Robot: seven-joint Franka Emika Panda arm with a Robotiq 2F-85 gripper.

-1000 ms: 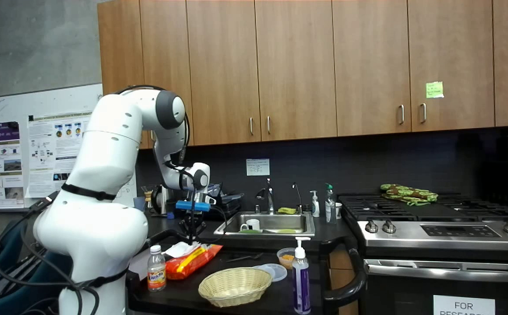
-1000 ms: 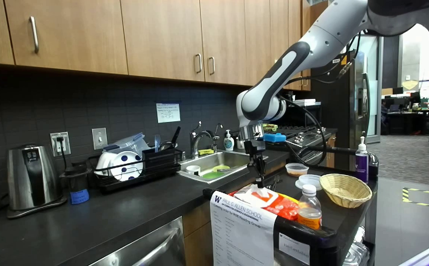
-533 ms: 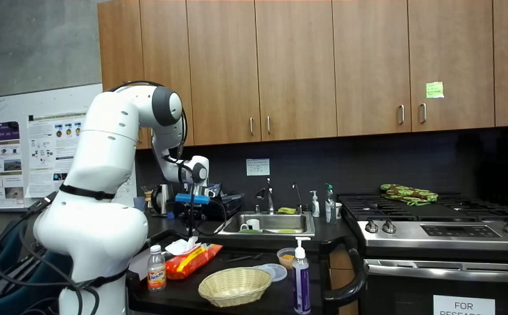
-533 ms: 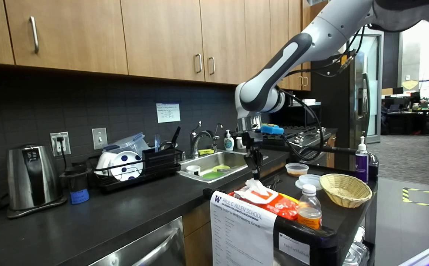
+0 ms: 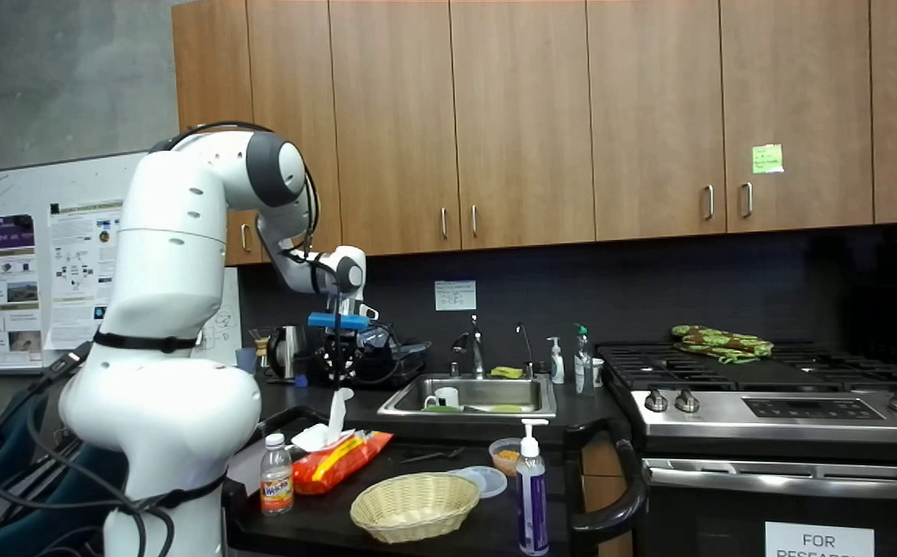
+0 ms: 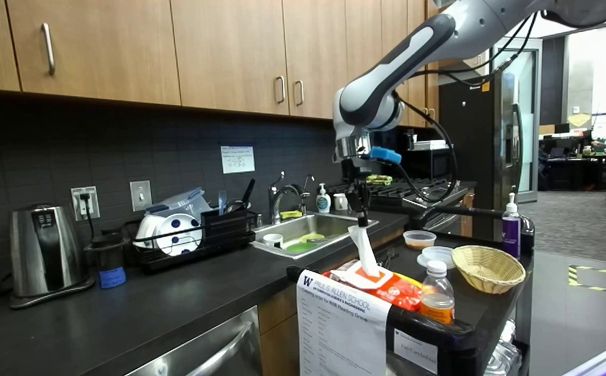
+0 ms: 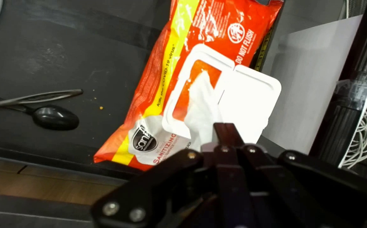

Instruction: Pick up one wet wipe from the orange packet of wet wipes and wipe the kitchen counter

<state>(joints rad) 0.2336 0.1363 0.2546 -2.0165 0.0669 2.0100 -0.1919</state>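
Observation:
The orange packet of wet wipes [image 5: 352, 462] lies on a black cart, its white lid open; it also shows in an exterior view [image 6: 405, 293] and the wrist view [image 7: 215, 28]. A white wipe [image 6: 364, 251] is drawn partly out of the packet's opening and stretches up to my gripper [image 6: 362, 223]; the wipe shows in the wrist view [image 7: 201, 104] too. My gripper [image 7: 224, 125] is shut on the wipe's upper end above the packet, its fingertips together. The wipe's lower end is hidden inside the packet. The dark kitchen counter [image 6: 177, 300] runs along the wall behind the cart.
An orange-labelled bottle [image 5: 277, 476], a wicker basket [image 5: 415, 507], a pump bottle [image 5: 531, 495] and black spoons [image 7: 55, 117] are on the cart. A steel sink [image 6: 329, 228], dish rack [image 6: 193, 248] and kettle [image 6: 49, 256] are on the counter. A paper sheet [image 6: 342, 324] hangs from the cart.
My gripper has risen from the packet, slightly toward the counter in an exterior view. The wipe has been pulled up with it, from lying low to standing stretched. The packet has stayed put.

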